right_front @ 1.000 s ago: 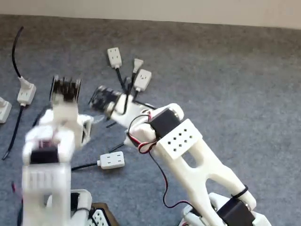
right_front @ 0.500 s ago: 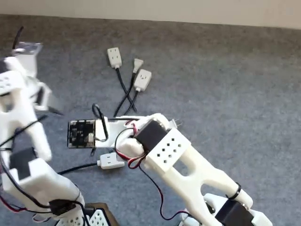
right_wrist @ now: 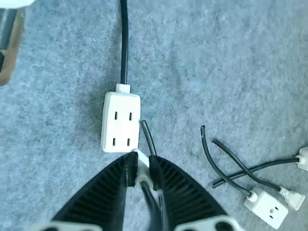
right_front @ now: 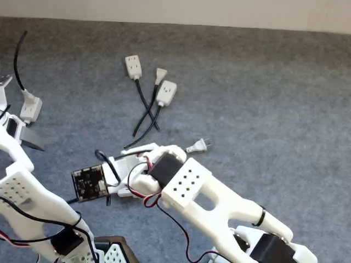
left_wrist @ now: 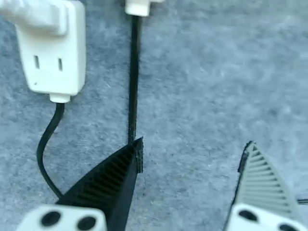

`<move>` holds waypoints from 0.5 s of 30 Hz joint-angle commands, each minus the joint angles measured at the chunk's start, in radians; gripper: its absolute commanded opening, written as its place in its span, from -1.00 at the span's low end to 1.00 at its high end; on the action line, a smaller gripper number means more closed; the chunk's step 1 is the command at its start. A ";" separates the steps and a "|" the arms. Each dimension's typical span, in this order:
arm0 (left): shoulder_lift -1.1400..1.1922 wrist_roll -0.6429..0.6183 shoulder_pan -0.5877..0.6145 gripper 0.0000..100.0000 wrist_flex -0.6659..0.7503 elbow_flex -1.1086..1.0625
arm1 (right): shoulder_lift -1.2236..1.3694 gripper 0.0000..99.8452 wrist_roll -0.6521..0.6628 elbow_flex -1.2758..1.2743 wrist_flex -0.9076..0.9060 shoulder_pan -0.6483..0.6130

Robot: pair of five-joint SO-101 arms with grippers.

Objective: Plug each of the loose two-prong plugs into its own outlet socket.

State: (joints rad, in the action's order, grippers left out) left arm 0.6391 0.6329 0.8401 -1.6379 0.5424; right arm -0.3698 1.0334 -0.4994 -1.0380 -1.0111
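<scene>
- right gripper point(right_wrist: 142, 164): fingers drawn almost together, clamped on a small white plug body point(right_wrist: 140, 169); its black lead runs back between the fingers.
- the gripped plug body sits just beside the near end of a four-slot outlet point(right_wrist: 121, 122) lying flat on the grey carpet point(right_wrist: 231, 72); whether they touch cannot be told.
- left gripper point(left_wrist: 192, 149): fingers spread wide apart, holding nothing, low over the carpet.
- its black fingertip point(left_wrist: 132, 154) meets the end of a black cord point(left_wrist: 134, 82); an outlet block point(left_wrist: 52, 55) lies near, apart from both fingers.
- a loose two-prong plug point(right_front: 197, 146) lies on the carpet beside the right arm, free of either gripper.
</scene>
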 commanded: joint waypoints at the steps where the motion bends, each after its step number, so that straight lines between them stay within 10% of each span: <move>1: 0.016 0.008 0.007 -0.35 -0.003 0.062 | -0.002 -0.99 -0.054 -0.028 0.097 -0.012; 9: -0.068 -0.077 -0.053 -0.35 -0.005 0.056 | -0.005 -0.99 -1.045 0.079 0.127 0.311; 15: -0.206 -0.077 -0.153 -0.35 -0.023 -0.094 | -0.013 -0.99 -1.402 0.096 0.048 0.415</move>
State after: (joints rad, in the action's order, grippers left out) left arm 0.5409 0.5639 0.7403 -1.6548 0.4979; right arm -0.3682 -0.2048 -0.4580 -0.9475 -0.6168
